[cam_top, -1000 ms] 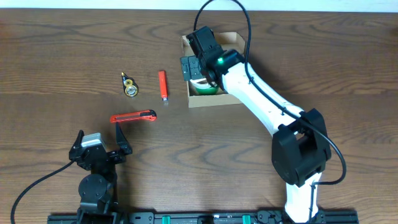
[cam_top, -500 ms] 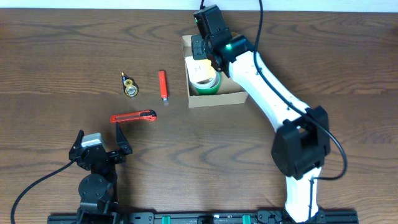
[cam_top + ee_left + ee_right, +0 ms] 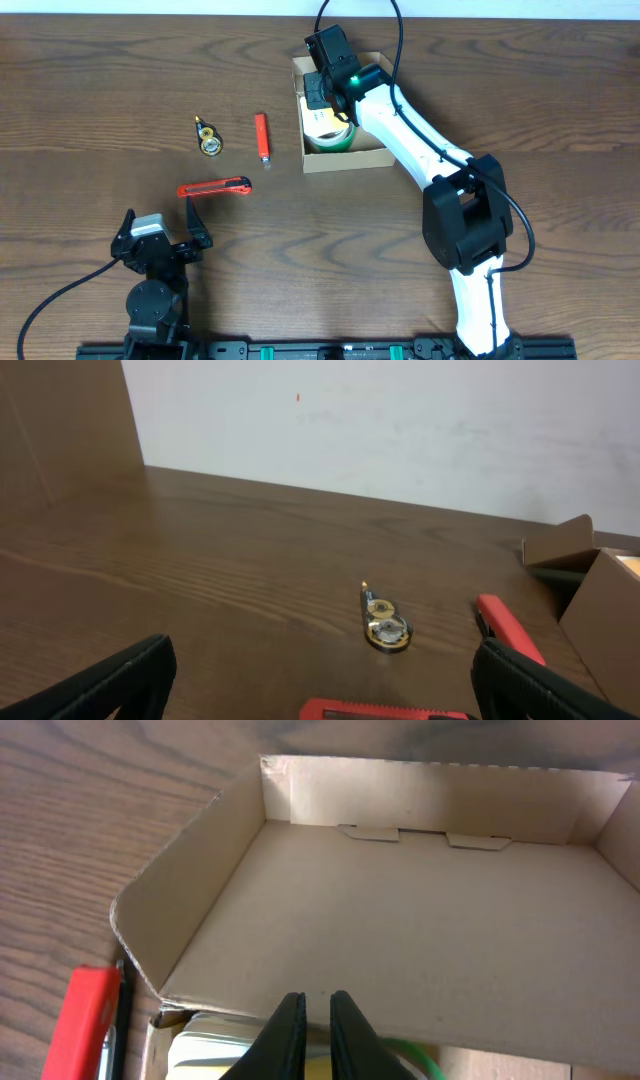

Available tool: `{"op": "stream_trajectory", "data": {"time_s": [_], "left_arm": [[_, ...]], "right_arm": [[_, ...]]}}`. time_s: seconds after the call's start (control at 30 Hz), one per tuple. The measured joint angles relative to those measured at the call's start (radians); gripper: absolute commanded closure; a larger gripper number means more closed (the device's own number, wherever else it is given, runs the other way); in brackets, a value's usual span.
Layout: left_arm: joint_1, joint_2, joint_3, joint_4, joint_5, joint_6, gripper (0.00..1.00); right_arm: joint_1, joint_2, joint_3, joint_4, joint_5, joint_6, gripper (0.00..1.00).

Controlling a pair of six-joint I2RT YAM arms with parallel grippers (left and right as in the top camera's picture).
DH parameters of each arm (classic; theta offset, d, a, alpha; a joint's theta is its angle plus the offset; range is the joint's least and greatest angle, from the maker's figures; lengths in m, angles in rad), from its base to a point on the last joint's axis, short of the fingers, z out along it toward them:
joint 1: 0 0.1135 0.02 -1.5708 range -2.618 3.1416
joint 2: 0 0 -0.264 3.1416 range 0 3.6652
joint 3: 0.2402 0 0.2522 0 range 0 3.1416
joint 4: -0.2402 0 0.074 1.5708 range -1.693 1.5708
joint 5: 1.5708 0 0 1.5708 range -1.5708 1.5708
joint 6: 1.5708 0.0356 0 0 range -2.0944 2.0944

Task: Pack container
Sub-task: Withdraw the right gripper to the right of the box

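Left gripper (image 3: pixel 160 218) sitting near-left, jaws gaping wide, gripping nothing. Beyond it, a red cutter (image 3: pixel 213 187) lying flat. Farther, a red pen (image 3: pixel 262 137) and a small tape dispenser (image 3: pixel 208 140). Container (image 3: pixel 345 162) resting far centre, lid open, apparently holding a green roll (image 3: pixel 330 140). Right gripper (image 3: pixel 317 1002) hanging over it, jaws nearly touching, empty.

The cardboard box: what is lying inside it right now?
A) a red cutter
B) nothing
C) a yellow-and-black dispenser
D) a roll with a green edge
D: overhead, a green-edged roll sits in the box, while the red cutter and dispenser lie outside it.
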State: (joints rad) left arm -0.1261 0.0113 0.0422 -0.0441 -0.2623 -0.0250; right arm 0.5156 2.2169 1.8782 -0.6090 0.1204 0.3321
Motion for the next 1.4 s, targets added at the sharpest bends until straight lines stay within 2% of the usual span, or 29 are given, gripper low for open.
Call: {"op": "stream_trajectory", "data": {"time_s": [0.17, 0.4, 0.57, 0.8, 1.0, 1.13, 1.3, 1.33, 1.4], "left_arm": [[0.000, 0.000, 0.000, 0.000, 0.000, 0.000, 0.05], [0.000, 0.000, 0.000, 0.000, 0.000, 0.000, 0.04], [0.000, 0.000, 0.000, 0.000, 0.000, 0.000, 0.05], [0.000, 0.000, 0.000, 0.000, 0.000, 0.000, 0.05], [0.000, 0.000, 0.000, 0.000, 0.000, 0.000, 0.05], [0.000, 0.000, 0.000, 0.000, 0.000, 0.000, 0.04], [0.000, 0.000, 0.000, 0.003, 0.000, 0.000, 0.05], [0.000, 0.000, -0.001, 0.004, 0.000, 0.000, 0.05], [0.000, 0.000, -0.003, 0.016, -0.009, 0.005, 0.05]], "right_arm": [[0.000, 0.000, 0.008, -0.016, -0.004, -0.005, 0.98], [-0.008, -0.034, 0.103, -0.262, -0.021, -0.015, 0.99], [-0.049, -0.182, 0.118, -0.443, -0.067, -0.050, 0.99], [-0.122, -0.389, 0.140, -0.512, -0.083, -0.103, 0.99], [-0.163, -0.489, 0.137, -0.678, -0.095, -0.180, 0.99], [-0.196, -0.568, 0.046, -0.675, -0.098, -0.224, 0.98], [-0.235, -0.682, -0.200, -0.546, -0.114, -0.253, 0.99], [-0.240, -0.686, -0.212, -0.542, -0.113, -0.254, 0.95], [-0.253, -0.709, -0.276, -0.513, -0.116, -0.260, 0.50]]}}
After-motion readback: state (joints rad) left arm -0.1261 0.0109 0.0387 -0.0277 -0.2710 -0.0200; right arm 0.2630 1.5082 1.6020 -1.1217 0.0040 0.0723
